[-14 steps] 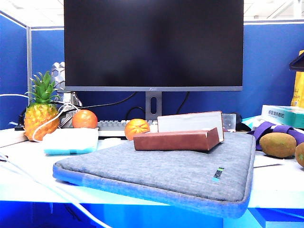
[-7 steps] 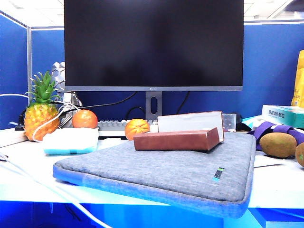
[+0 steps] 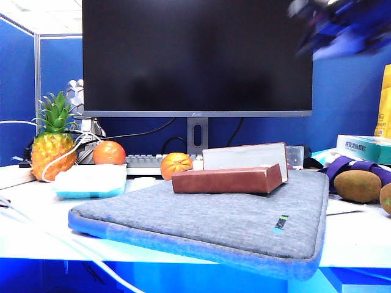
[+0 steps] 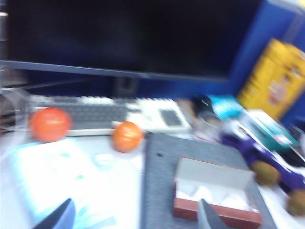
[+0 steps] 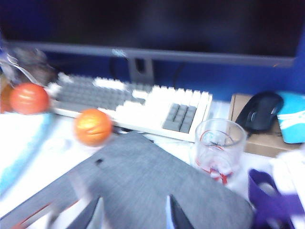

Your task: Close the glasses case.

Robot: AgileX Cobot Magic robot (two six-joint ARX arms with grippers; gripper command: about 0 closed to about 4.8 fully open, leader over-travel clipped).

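Note:
The reddish-brown glasses case (image 3: 225, 180) lies on the grey fabric sleeve (image 3: 208, 223), its pale-lined lid (image 3: 244, 157) standing up behind it. In the left wrist view the case (image 4: 217, 213) shows its pale inside. My left gripper (image 4: 136, 212) hangs open above the sleeve's edge, one fingertip (image 4: 206, 214) in front of the case's near wall. It is not in the exterior view. My right gripper (image 5: 134, 210) hovers over the sleeve (image 5: 143, 181) with its fingertips apart and nothing between them. The right arm (image 3: 342, 24) is a blur at the exterior view's top right.
A monitor (image 3: 197, 58) and keyboard (image 3: 143, 162) stand behind the sleeve. Beside them are two oranges (image 3: 176, 165) (image 3: 109, 152), a pineapple (image 3: 53, 146) and a white-blue pack (image 3: 90, 180). Kiwis (image 3: 357, 185) lie right. A glass cup (image 5: 219, 148) and mouse (image 5: 261, 114) sit by the sleeve's far corner.
The right arm has swung into the exterior view at the top right, blurred by motion. The case, lid and sleeve have not moved.

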